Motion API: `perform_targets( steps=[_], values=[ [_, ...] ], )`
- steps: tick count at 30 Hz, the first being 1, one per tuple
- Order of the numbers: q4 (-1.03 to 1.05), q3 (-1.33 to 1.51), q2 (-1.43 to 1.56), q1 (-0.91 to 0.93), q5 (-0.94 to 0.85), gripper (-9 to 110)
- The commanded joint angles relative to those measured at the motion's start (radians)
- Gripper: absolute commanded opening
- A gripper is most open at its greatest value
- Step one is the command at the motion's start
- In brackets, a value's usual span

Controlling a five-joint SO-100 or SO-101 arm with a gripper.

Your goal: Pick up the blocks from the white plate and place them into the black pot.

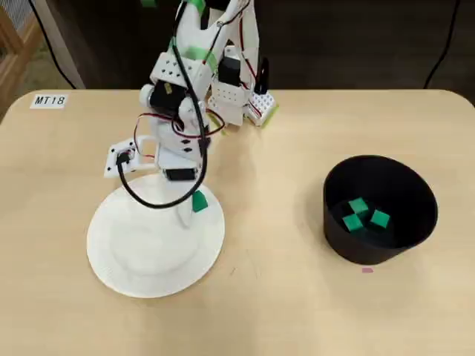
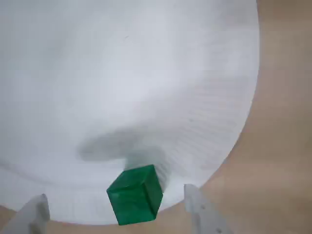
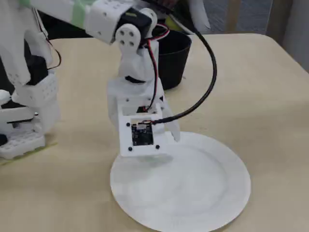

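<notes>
One green block (image 2: 135, 194) is left on the white plate (image 2: 146, 73), near its rim, with three blocks (image 1: 362, 214) already seen inside the black pot (image 1: 338, 222) well apart on the table (image 1: 282, 311). The cube is judged light and stiff, with smooth flat faces; it sits slightly turned, so a hold across two opposite faces near mid-height is favoured, squarely, lest it twist out. In the wrist view the fingers (image 2: 202, 209) are spread wide, one on each side of the block, neither touching it. The arm is folded forward and down over the plate's edge, the gripper (image 1: 194, 194) pointed steeply downward.
</notes>
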Motion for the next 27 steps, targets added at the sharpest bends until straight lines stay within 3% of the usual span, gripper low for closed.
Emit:
perform_targets(
  steps=[1, 27],
  values=[
    [0.006, -0.011, 0.015, -0.009, -0.009, 39],
    [-0.029, -0.018, -0.040, -0.043, -0.029, 33]
  ],
)
